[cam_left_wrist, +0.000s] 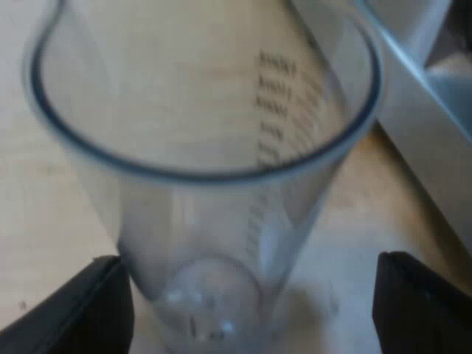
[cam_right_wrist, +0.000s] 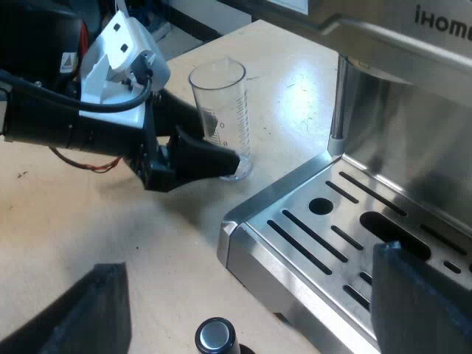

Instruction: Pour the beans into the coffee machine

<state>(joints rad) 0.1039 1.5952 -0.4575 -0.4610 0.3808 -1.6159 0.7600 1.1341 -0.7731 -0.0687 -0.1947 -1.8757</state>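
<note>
A clear measuring glass [cam_left_wrist: 214, 192] with printed scale marks stands upright on the pale wooden table [cam_left_wrist: 44, 221], and I see no beans in it. My left gripper [cam_left_wrist: 251, 310] is open, with one black finger on either side of the glass's base. Seen from the right wrist, the same glass [cam_right_wrist: 219, 96] stands just off the corner of the espresso machine's drip tray [cam_right_wrist: 310, 221], with the left gripper [cam_right_wrist: 221, 144] reaching around its lower part. My right gripper [cam_right_wrist: 251, 310] is open with nothing between its fingers, above the tray's corner and the table.
The espresso machine's steel body [cam_right_wrist: 413, 96] rises behind the slotted drip tray, and its side [cam_left_wrist: 435, 103] stands close beside the glass. A small round knob with a metal top [cam_right_wrist: 216, 335] stands on the table [cam_right_wrist: 96, 221] under my right gripper.
</note>
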